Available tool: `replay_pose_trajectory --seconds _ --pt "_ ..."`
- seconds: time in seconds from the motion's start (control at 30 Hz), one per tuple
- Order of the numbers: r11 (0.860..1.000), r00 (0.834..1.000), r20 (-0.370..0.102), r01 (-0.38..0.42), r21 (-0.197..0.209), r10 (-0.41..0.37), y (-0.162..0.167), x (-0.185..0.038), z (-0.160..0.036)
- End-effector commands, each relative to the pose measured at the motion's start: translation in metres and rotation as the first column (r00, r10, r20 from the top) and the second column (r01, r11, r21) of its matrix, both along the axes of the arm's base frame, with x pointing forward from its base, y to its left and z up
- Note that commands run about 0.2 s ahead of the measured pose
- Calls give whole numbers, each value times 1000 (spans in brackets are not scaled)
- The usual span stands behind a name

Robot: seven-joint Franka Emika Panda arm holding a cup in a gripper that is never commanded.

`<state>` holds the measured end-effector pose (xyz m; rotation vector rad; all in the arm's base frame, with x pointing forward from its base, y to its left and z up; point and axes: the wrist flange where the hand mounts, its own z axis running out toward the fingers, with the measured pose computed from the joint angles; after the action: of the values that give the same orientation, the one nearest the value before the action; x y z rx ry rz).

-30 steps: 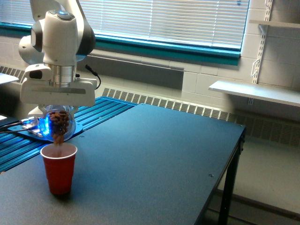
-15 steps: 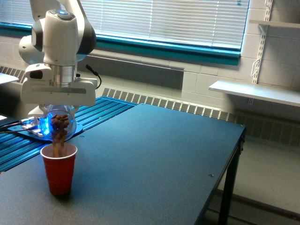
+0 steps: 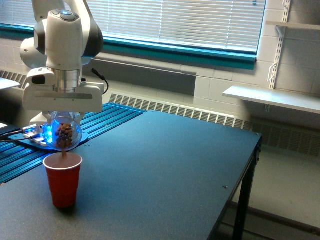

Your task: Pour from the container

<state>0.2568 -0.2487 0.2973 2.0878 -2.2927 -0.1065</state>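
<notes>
A small clear rounded container [image 3: 64,134] with brown nut-like pieces inside hangs tipped downward under the white arm, on the exterior view's left. My gripper [image 3: 63,120] is shut on the container, just below the wide white hand. Directly beneath it a red cup [image 3: 63,180] stands upright on the dark table [image 3: 165,170]. A thin trail of brown pieces drops from the container's mouth to the cup's rim. The fingertips are hidden by the container.
A blue ribbed panel [image 3: 30,150] with a glowing blue device lies behind the cup at the exterior view's left. A wall heater and a window with blinds run behind the table. A white shelf [image 3: 272,97] hangs at the right. The table's right edge drops to the floor.
The stream of brown pieces into the cup has thinned. The container holds fewer pieces and has turned slightly. The arm has stayed in place above the cup.
</notes>
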Motion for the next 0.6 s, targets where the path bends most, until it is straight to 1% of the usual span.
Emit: replay_pose_trajectory --seconds 0.03,0.6 --pt "1000 1000 -2 -16 13 16 0 3 2" --pt "999 1000 -1 7 38 -7 -6 -1 3"
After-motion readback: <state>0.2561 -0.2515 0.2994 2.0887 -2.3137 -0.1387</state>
